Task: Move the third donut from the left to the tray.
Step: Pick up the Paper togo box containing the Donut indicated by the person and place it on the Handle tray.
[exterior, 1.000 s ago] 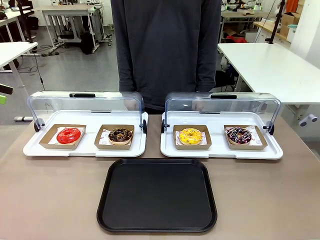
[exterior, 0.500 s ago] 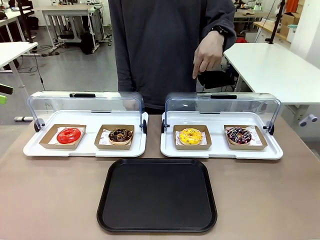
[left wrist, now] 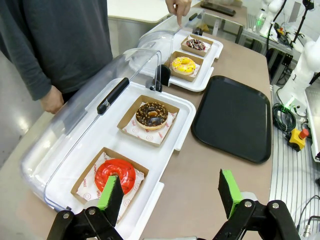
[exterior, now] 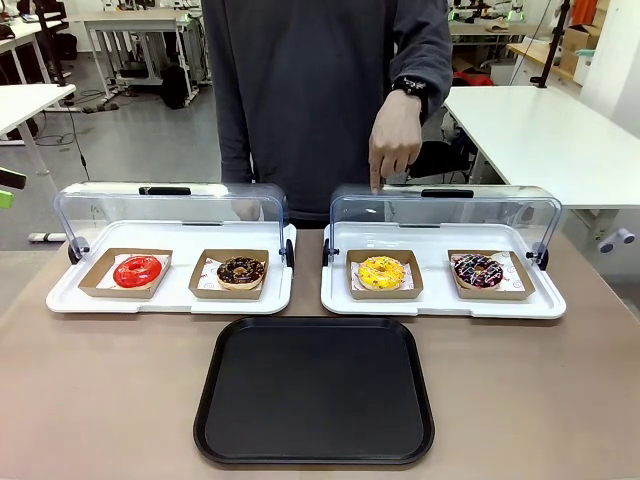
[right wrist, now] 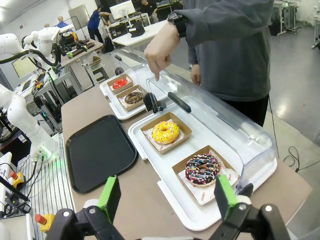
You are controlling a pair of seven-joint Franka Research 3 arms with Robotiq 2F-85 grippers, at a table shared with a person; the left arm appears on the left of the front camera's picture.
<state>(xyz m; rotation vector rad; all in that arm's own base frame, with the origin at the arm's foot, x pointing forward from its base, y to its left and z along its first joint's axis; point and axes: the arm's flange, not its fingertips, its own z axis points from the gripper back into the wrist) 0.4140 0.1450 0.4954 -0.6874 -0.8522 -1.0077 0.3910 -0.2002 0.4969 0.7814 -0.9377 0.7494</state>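
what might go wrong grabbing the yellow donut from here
The person's hand points down over the open clear lid just behind the yellow donut; a reach might hit either. The donut sits in a shallow cardboard holder, so a pinch could smear icing or drag the holder along.

Front camera sits on my side of the table (exterior: 90, 400), looking across and slightly down at the person (exterior: 320, 90), black tray (exterior: 315, 400) nearest the lens. My left wrist camera rides high off the left end, peering over my left claw (left wrist: 169, 187) along the row, red donut (left wrist: 115, 175) closest. My right wrist camera mirrors it from the right end, above my right claw (right wrist: 166, 192), sprinkled donut (right wrist: 202, 170) closest. All three share the yellow donut (exterior: 381, 272) and the tray.
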